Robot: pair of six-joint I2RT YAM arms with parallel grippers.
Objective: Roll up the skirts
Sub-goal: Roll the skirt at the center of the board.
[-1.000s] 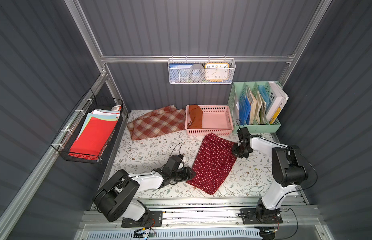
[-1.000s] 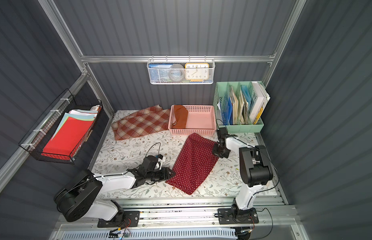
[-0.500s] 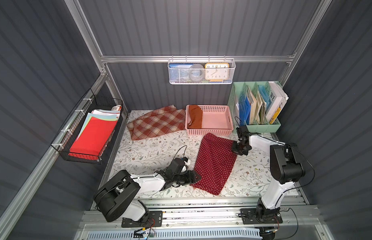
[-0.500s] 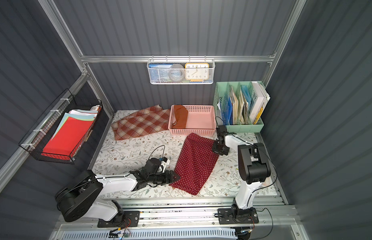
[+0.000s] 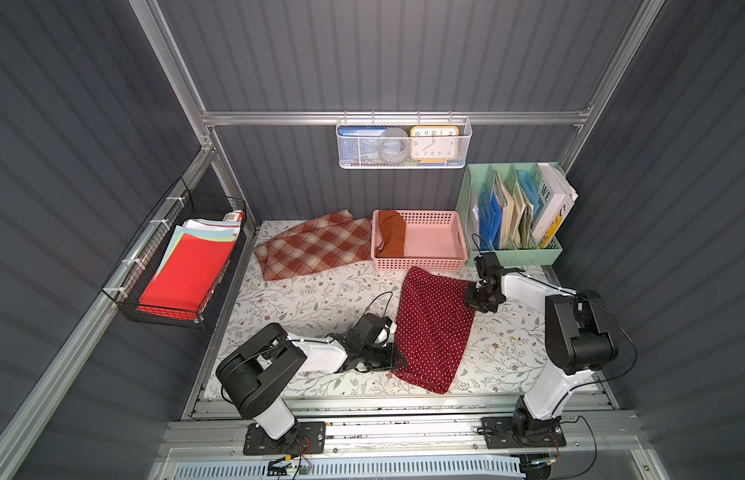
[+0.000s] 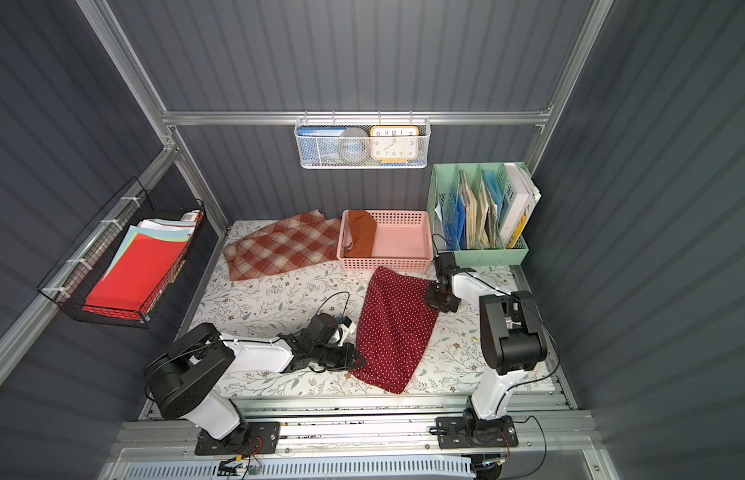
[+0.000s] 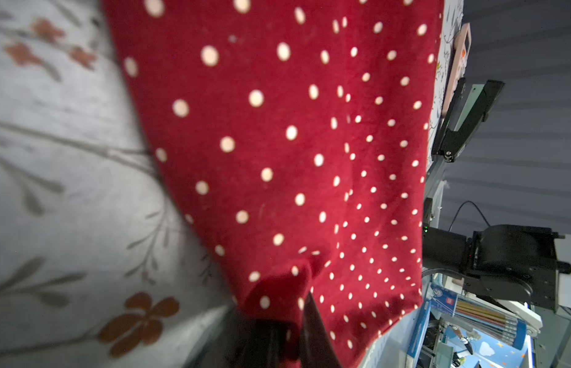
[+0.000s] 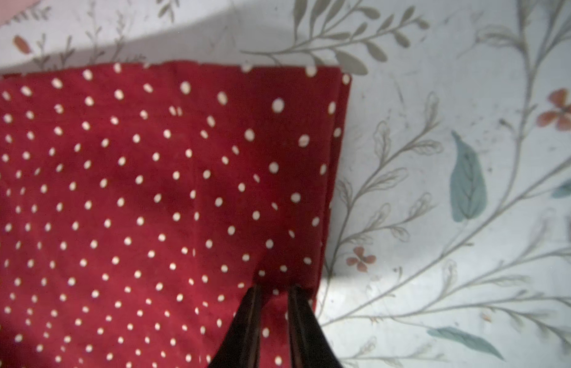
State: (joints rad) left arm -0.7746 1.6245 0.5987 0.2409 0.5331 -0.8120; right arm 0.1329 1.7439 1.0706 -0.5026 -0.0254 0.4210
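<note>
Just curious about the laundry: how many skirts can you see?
3: plaid skirt flat at the back, orange skirt inside the pink basket, polka-dot skirt spread at the front.

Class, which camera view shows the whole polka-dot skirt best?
Both top views: the polka-dot skirt lies spread out, nearly its whole outline visible. The left wrist view shows only a blurred close-up part; the right wrist view, only one corner.

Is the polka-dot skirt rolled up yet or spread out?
Spread out: the polka-dot skirt lies flat, unrolled; one edge bunches in the left tool.
</note>
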